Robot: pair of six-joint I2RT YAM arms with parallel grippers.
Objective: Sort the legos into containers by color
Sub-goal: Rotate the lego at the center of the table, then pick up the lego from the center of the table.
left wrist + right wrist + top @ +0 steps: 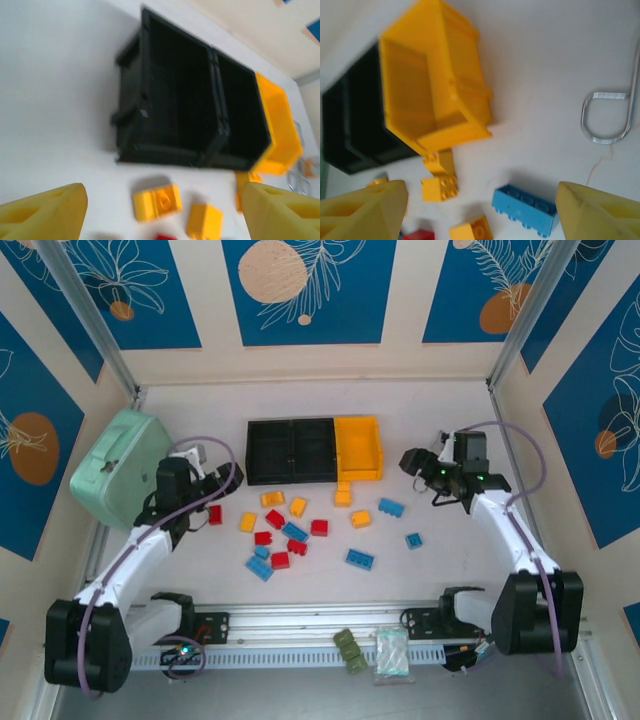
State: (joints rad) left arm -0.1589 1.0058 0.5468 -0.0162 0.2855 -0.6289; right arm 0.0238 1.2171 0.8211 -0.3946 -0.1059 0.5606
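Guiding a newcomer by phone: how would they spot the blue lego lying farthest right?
From the yellow bin at the right end of the containers, look toward the arms and rightward: two blue legos lie apart from the main scatter. Yours is the small squarish blue lego, nearer the arms than the longer blue lego.

Mint-green case far left; olive block beside clear packet at near edge.
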